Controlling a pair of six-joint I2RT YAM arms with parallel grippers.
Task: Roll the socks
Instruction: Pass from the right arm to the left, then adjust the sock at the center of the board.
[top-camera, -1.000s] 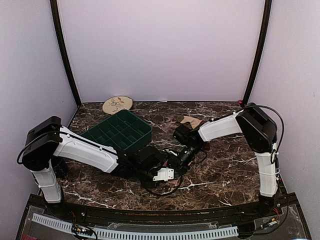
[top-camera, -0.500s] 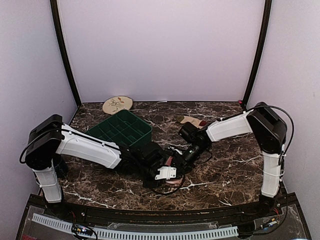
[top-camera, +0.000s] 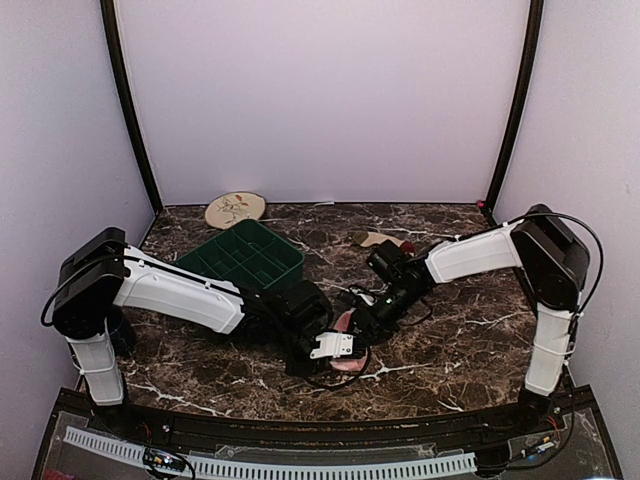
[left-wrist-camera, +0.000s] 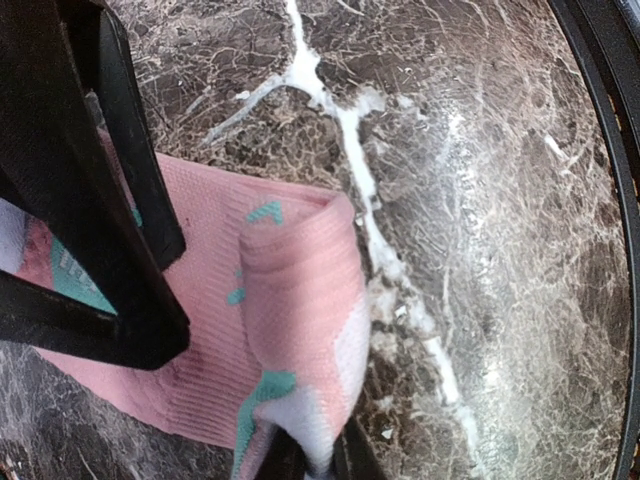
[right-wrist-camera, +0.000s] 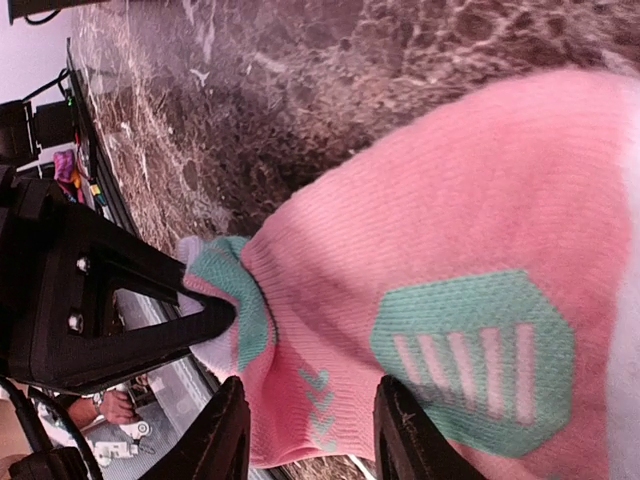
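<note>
pink sock (left-wrist-camera: 300, 300): lies part-folded on marble table (left-wrist-camera: 480, 200), front centre | left gripper (left-wrist-camera: 305, 462): pinches its white-and-mint end | right gripper (right-wrist-camera: 312, 400): spread, astride pink body | axis: runs from left pinch toward right fingers | next roll: likely falls to right

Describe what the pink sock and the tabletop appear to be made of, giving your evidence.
The pink sock: matte knitted fabric; fine ribbed stitch rows show, mint pattern knitted in. The tabletop: glossy dark marble or marble-look surface; white veins, light glare.
</note>
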